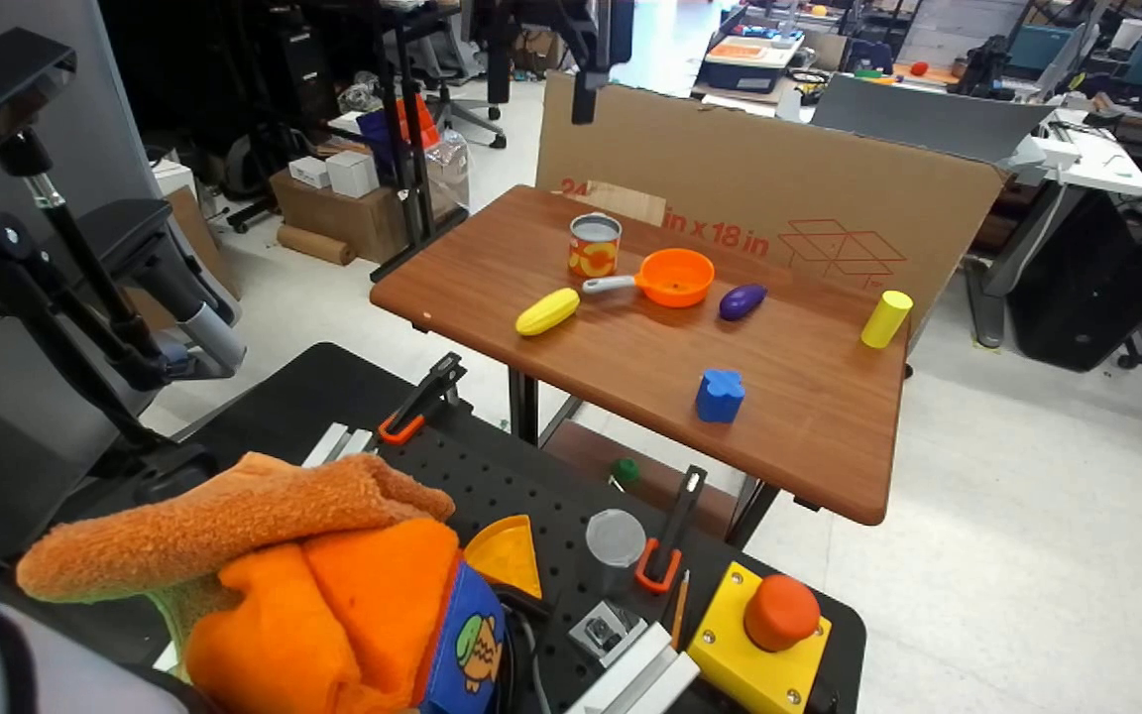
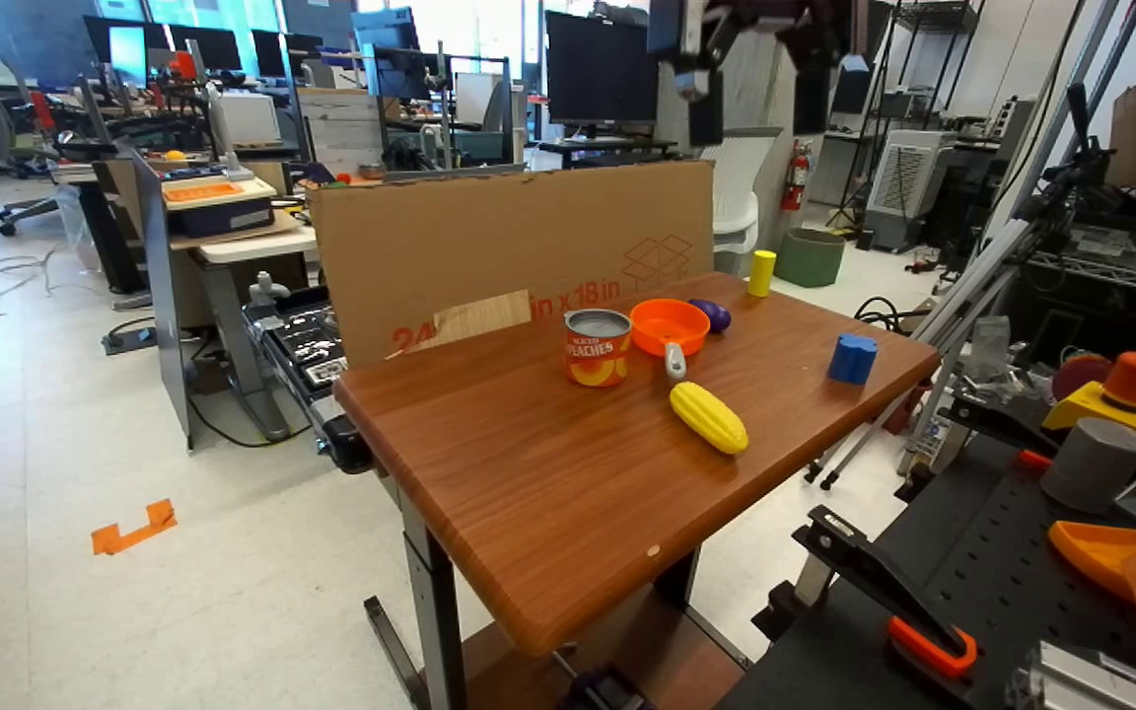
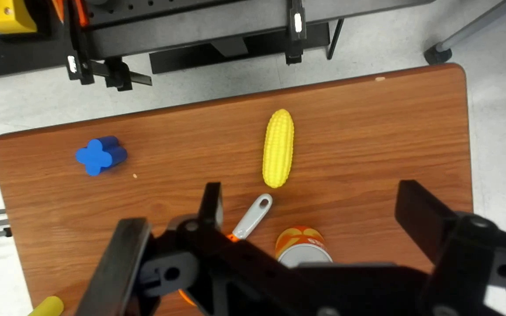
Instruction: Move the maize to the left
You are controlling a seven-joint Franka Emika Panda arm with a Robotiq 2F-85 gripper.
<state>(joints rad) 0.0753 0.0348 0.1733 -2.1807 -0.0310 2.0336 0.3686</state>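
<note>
The maize (image 1: 547,312), a bright yellow toy corn cob, lies on the wooden table (image 1: 611,367) near its edge in both exterior views, and it also shows here (image 2: 709,418). In the wrist view the maize (image 3: 278,148) lies upright in the picture, beyond the fingertips, with its lower end close to a grey pan handle. My gripper (image 3: 312,188) is open with nothing between its fingers. In both exterior views the gripper (image 1: 541,104) hangs high above the table, well apart from the maize; its fingers also show here (image 2: 758,118).
An orange pan (image 1: 678,278) with a grey handle and a peach can (image 1: 595,245) stand beside the maize. A purple eggplant (image 1: 742,301), a blue block (image 1: 721,396) and a yellow cylinder (image 1: 886,319) are farther along. A cardboard sheet (image 1: 759,178) stands behind the table.
</note>
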